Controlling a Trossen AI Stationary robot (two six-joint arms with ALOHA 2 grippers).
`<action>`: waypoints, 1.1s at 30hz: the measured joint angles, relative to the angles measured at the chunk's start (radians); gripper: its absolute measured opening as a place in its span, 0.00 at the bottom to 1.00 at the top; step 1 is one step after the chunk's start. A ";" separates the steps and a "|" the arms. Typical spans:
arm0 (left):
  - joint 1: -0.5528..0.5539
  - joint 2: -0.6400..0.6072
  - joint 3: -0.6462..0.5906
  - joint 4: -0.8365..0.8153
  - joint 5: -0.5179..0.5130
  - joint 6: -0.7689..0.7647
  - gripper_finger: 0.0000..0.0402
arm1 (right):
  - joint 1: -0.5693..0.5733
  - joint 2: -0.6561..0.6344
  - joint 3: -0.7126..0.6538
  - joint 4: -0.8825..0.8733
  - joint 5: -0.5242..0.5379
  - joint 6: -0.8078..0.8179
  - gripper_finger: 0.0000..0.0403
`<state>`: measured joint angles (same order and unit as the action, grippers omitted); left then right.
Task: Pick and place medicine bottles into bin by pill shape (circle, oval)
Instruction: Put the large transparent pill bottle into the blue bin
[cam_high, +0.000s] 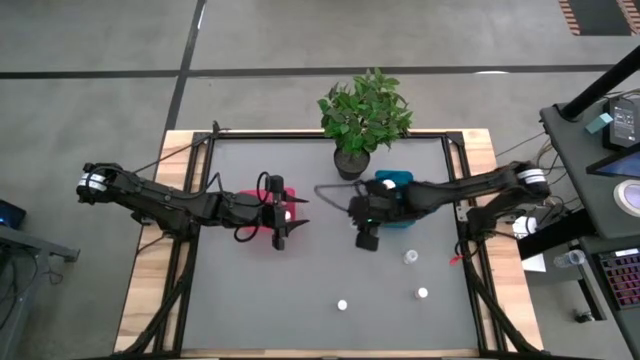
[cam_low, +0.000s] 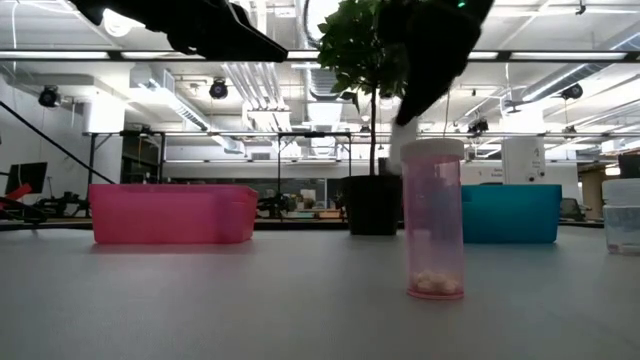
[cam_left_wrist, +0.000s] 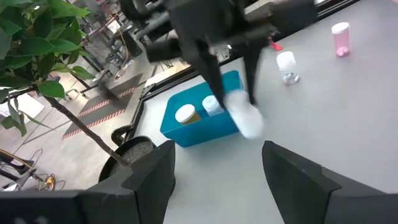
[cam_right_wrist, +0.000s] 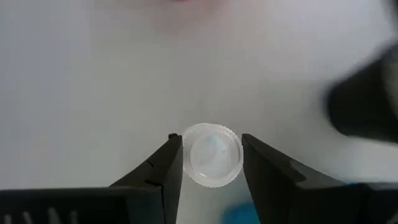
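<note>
Right tool (cam_right_wrist: 211, 155) pinching a tiny round medicine bottle with a white ribbed cap (cam_right_wrist: 212, 155), up off the grey tabletop (cam_high: 250, 290), just beside the small teal-blue plastic bin (cam_high: 392, 186). Two more bottles inside that bin (cam_left_wrist: 186, 114). Farther out from that tool, a dark pot with a green plant (cam_high: 353, 160) and three loose bottles (cam_high: 411, 257). Left tool (cam_left_wrist: 217, 168) spread wide, holding nothing, above the small red plastic bin (cam_high: 252, 200).

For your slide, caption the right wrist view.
Right gripper clasping a white-capped medicine bottle above the grey table.
</note>
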<state>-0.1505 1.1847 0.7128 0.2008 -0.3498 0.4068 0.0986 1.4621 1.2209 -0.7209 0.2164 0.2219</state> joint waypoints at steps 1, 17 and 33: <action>0.000 0.000 0.000 0.000 0.000 0.000 0.55 | 0.000 -0.027 -0.008 -0.029 0.018 0.011 0.35; 0.000 0.000 0.000 0.000 -0.002 -0.001 0.55 | -0.124 -0.446 -0.320 -0.161 0.152 0.206 0.34; 0.000 0.000 0.000 0.000 -0.004 0.000 0.55 | -0.360 -0.548 -0.515 -0.022 0.151 0.173 0.33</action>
<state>-0.1509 1.1847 0.7128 0.2012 -0.3534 0.4065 -0.2610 0.9140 0.7055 -0.7431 0.3676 0.3944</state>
